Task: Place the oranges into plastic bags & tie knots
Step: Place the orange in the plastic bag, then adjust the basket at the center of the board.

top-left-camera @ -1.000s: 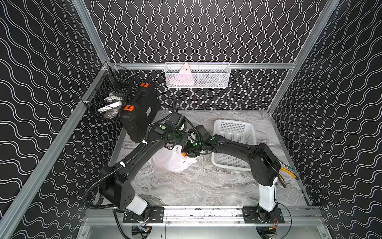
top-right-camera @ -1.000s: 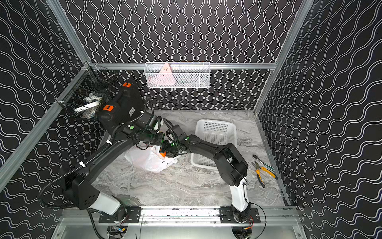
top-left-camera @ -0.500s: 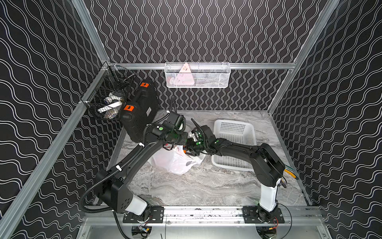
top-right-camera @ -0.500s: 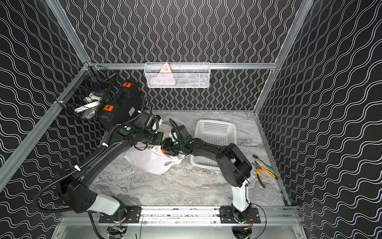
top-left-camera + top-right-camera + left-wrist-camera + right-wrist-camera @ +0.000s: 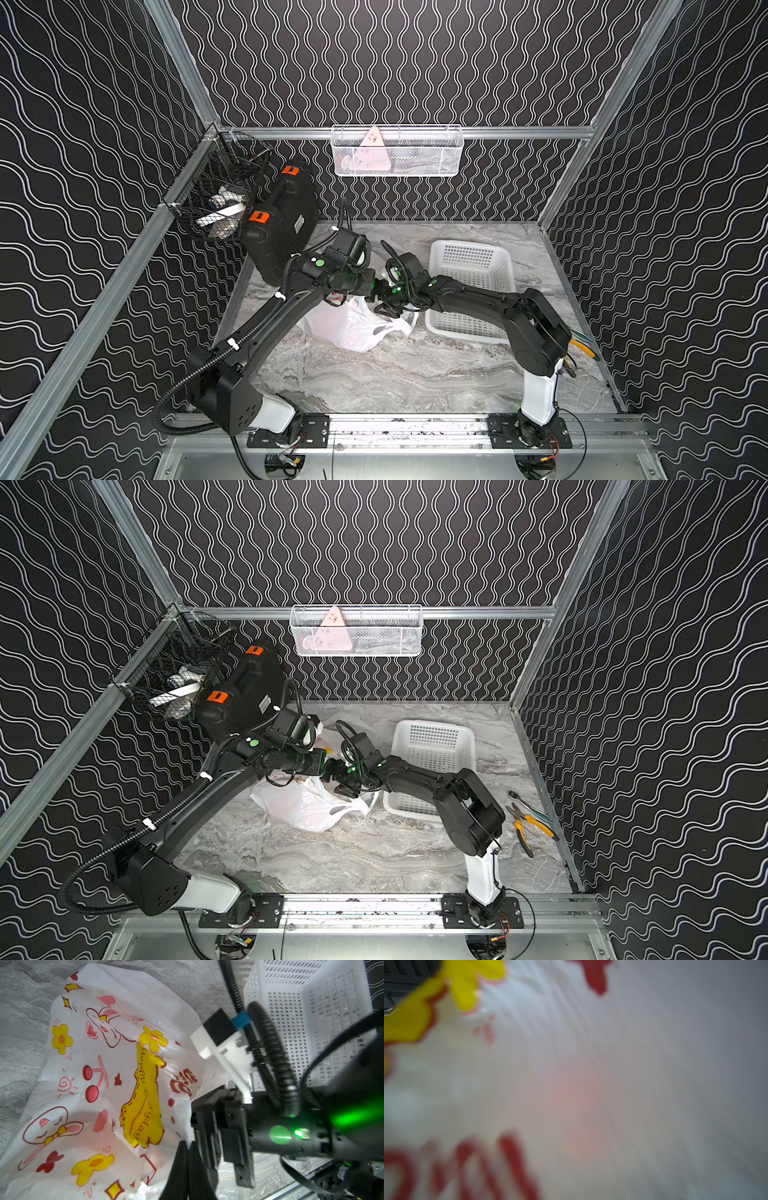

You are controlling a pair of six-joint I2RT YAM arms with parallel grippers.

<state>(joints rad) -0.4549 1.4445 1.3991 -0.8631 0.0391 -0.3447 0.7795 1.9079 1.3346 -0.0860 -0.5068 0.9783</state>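
R wrist view: bag [image 5: 591, 1043] blurred, fills frame. Oranges [image 5: 571, 1101] only faint glow thru it.

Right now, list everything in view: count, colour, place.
plastic bag: one, white with yellow, pink and red prints, mid-table.
oranges: none in plain sight; only an orange tint through the bag.
perforated basket: one, white, beside the bag.
case: one, black with orange latches, leaning at the left wall.
black wire basket: one, left rail.
white wire basket: one, back rail.
pliers: one, yellow-handled, table's right edge.
table: one, grey marble.
left gripper: black, shut, over the bag.
right gripper: black, open, facing it.
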